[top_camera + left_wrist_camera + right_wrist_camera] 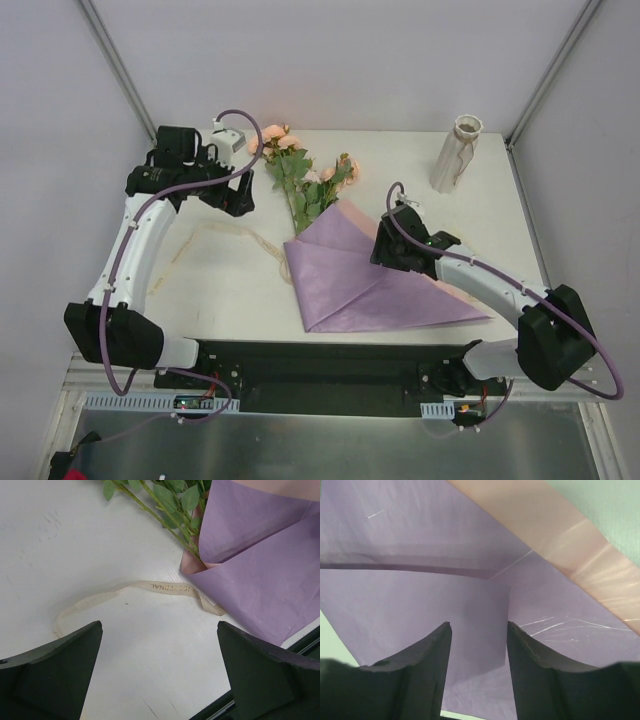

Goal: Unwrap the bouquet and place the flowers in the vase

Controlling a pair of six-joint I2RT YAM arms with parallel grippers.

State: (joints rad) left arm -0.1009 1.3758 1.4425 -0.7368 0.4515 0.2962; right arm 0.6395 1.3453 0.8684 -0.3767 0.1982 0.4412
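The lilac paper wrap (pixel 350 285) lies spread on the worktop (pixel 220 290). The flowers (pixel 300 180) run from its far corner up-left toward the left end effector (pixel 160 625), which is wide apart and the nearer one. The right end effector (pixel 479 627) straddles a paper fold, fingers apart, not clamped.

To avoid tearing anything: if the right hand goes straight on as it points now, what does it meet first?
Probably the lilac paper wrap: it lies right ahead of the right hand, filling that view.
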